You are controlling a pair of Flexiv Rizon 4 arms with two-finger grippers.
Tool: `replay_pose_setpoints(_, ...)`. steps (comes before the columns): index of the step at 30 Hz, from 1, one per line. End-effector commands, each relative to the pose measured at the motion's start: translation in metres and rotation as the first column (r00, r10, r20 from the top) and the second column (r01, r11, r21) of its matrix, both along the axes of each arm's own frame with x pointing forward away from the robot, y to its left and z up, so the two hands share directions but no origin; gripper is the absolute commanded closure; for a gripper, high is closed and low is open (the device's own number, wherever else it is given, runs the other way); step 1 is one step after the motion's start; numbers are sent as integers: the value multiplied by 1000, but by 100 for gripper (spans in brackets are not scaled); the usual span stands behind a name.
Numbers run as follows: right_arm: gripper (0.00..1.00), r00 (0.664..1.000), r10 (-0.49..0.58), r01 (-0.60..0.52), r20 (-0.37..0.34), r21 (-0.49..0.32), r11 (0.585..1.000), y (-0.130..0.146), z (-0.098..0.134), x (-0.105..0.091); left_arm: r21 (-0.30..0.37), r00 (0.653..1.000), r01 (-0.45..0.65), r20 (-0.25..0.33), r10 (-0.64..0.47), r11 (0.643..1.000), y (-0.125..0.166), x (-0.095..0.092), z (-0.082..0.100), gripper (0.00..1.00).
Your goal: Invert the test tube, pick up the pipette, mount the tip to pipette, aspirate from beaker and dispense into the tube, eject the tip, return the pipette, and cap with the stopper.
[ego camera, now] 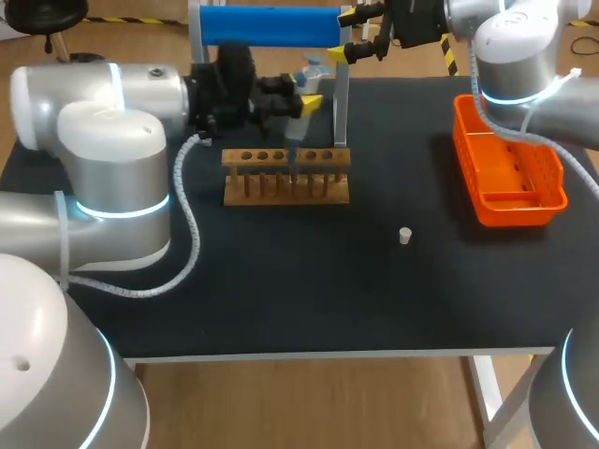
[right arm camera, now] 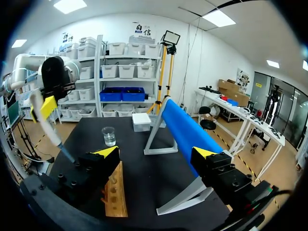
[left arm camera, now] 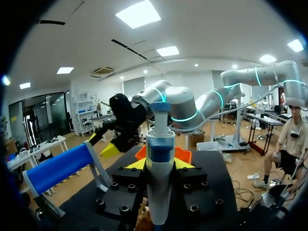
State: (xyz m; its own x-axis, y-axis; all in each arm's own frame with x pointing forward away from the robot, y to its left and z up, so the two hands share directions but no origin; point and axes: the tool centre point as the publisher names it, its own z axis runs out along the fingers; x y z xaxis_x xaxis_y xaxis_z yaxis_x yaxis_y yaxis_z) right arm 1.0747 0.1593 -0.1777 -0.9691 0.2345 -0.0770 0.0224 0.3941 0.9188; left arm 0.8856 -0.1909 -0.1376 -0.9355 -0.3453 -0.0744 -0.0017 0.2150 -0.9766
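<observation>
**Left jaws clamped on the pipette, right jaws spread wide**

My left jaws pinch the pipette (left arm camera: 160, 144) from both sides. Its white and blue body stands upright between my yellow fingertips (left arm camera: 136, 164). My left arm (ego camera: 112, 159) comes in from the left and holds it over the right half of the wooden rack (ego camera: 285, 175), lower end pointing down at the holes. I cannot tell whether it touches the rack.

My right jaws are spread, with nothing between them. They hang at the far side of the surface (ego camera: 328, 299), just beside the right end of the blue roll (ego camera: 270, 25) on its grey stand. My right arm (ego camera: 524, 56) comes in from the far right, above the orange basket (ego camera: 510, 178) at the right side.

The small white stopper (ego camera: 404, 235) stands alone, nearer than the rack and between it and the basket. From my right wrist, the beaker (right arm camera: 109, 136) stands past the rack's left end, with a white box (right arm camera: 142, 121) near it by the stand's foot. I cannot make out the test tube.
</observation>
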Motion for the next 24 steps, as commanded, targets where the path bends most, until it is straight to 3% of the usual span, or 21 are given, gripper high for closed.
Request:
replay_pose_setpoints(1,0,1000,1,-1,-1,-1,1000,-1,1,0,21,999,-34,1,34,999,39,0,9,100)
replay_pose_setpoints(10,0,1000,1,-1,-1,-1,1000,-1,1,0,77,984,-176,0,176,981,77,31,8,100)
replay_pose_setpoints(24,0,1000,1,-1,-1,-1,1000,-1,1,0,113,946,-319,-23,324,941,84,89,-7,100)
